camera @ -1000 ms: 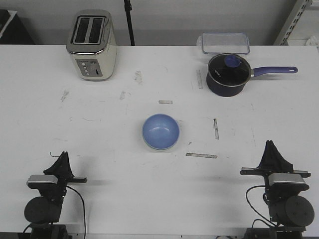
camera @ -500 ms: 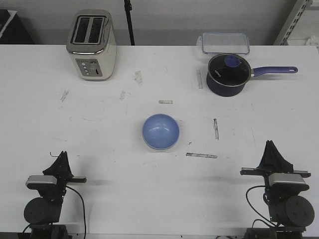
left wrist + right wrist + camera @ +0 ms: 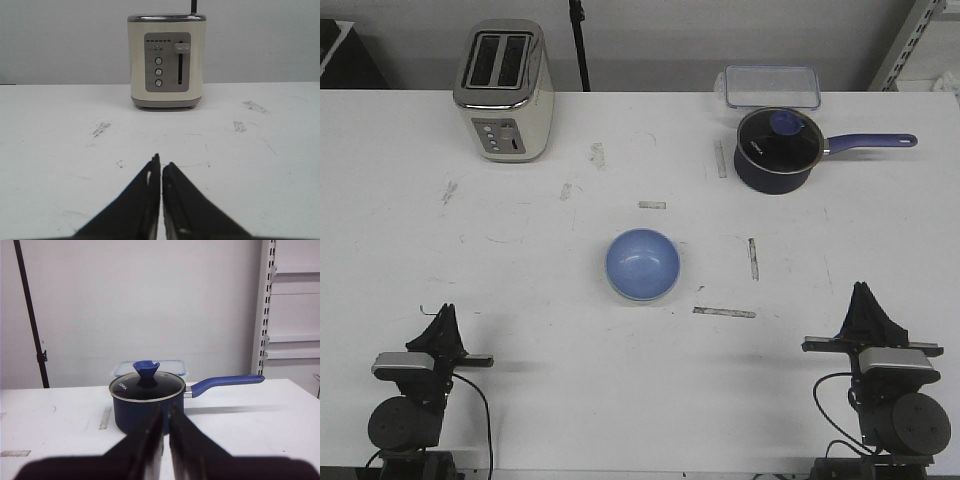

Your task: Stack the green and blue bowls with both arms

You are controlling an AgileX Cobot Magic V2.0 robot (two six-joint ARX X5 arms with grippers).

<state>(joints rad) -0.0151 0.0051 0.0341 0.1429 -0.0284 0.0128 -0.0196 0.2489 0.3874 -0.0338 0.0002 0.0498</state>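
Note:
The blue bowl (image 3: 642, 264) sits upright in the middle of the table, in the front view only. A thin pale edge shows under its near rim; I cannot tell whether that is the green bowl. No separate green bowl is in view. My left gripper (image 3: 444, 318) is shut and empty at the near left, far from the bowl, and in its wrist view (image 3: 161, 165) it points at the toaster. My right gripper (image 3: 864, 296) is shut and empty at the near right, and in its wrist view (image 3: 166, 411) it points at the saucepan.
A cream toaster (image 3: 505, 90) stands at the back left, also in the left wrist view (image 3: 166, 60). A navy saucepan (image 3: 777, 148) with a lid and blue handle stands at the back right, also in the right wrist view (image 3: 146, 401). A clear lidded box (image 3: 771, 86) lies behind it.
The left arm has not moved. The bowl and the right arm have not moved.

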